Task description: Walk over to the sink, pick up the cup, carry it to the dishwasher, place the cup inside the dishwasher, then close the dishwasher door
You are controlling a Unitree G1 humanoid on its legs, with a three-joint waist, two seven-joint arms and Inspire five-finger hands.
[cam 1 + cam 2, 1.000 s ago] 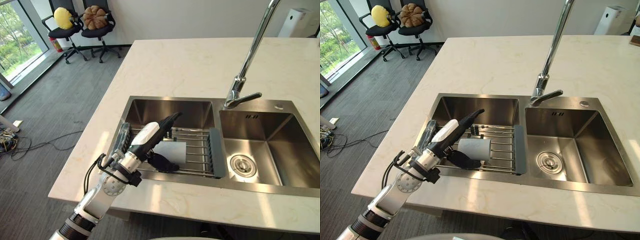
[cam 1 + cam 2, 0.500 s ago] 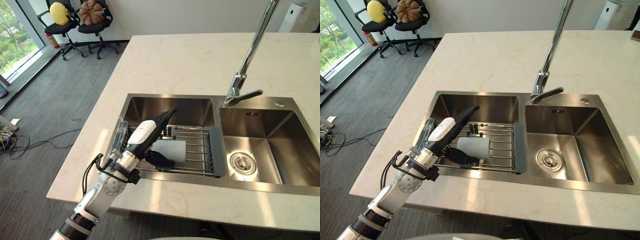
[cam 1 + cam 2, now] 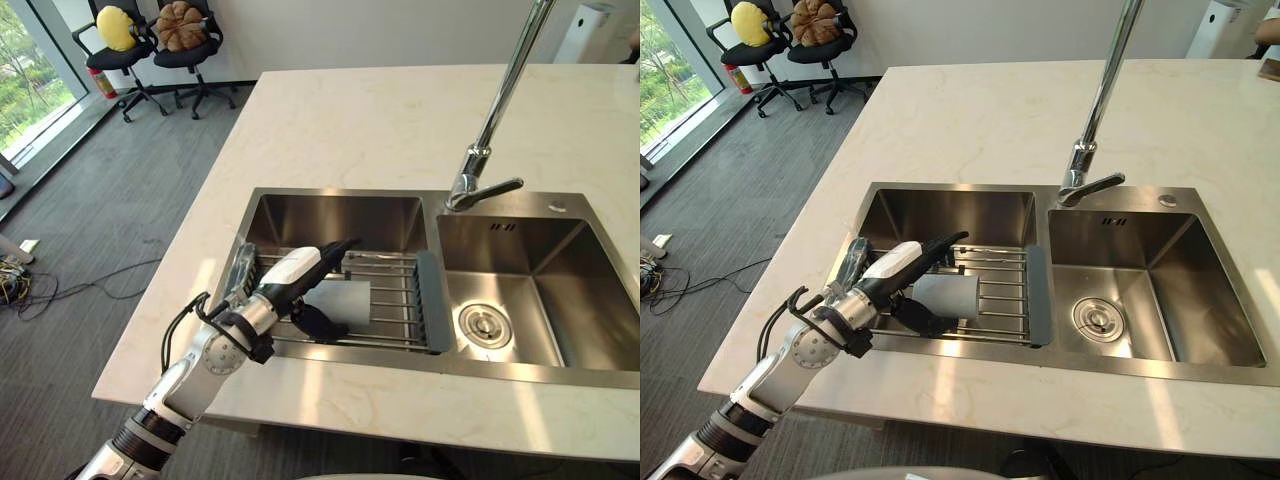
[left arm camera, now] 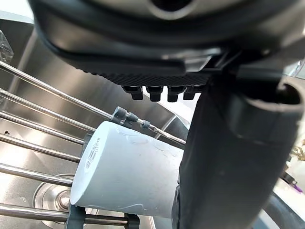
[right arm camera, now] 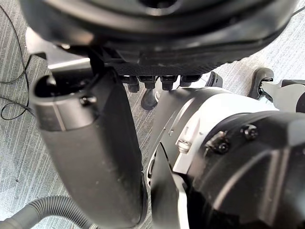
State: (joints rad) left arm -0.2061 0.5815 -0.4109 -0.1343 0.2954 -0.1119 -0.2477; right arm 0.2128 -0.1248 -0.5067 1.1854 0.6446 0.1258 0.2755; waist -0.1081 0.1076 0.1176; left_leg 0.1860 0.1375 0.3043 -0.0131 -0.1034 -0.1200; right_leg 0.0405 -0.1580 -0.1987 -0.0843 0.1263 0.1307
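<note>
Pick-up step: we see the left hand (image 3: 296, 271), fingers straight, straddling the grey cup (image 3: 345, 298) on the sink rack (image 3: 396, 310); closing should follow.

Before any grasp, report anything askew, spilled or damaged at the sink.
The cup lies on its side on the wire rack in the left basin of the sink, not upright. The left hand reaches over it, open. No spill or damage shows.

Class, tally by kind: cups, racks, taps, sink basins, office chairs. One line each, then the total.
Cup: 1
Rack: 1
Tap: 1
Basins: 2
Chairs: 2
Total: 7
</note>
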